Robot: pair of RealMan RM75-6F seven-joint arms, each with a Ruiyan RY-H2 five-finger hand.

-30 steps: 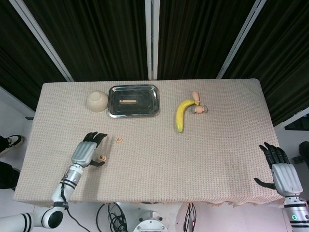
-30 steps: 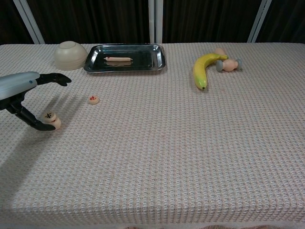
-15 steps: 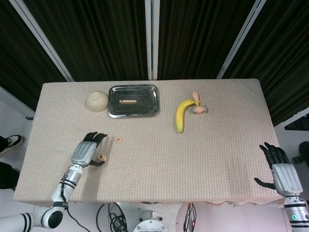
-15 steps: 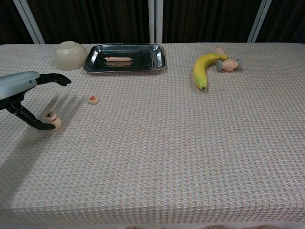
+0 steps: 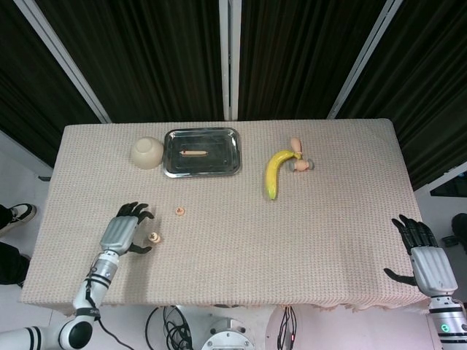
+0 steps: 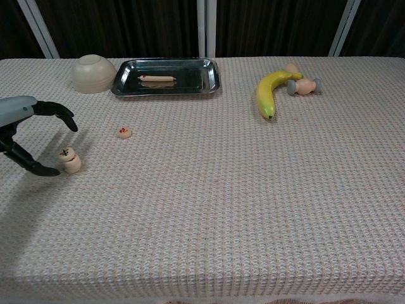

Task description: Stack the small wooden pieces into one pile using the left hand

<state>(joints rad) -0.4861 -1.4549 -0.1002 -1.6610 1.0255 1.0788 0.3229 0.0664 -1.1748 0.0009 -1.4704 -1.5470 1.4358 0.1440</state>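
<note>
- We take this for a robot test room or lab, not a home.
- We see black pleated curtains (image 5: 146, 58) with pale metal frame bars (image 5: 62, 55) closing off the space behind the counter (image 5: 328, 240), which wears a beige woven cloth.
- We note loose cables (image 5: 171, 321) under its front edge, and a mixed set of props: bowl (image 5: 147, 152), steel tray (image 5: 202, 152), banana (image 5: 273, 172).
</note>
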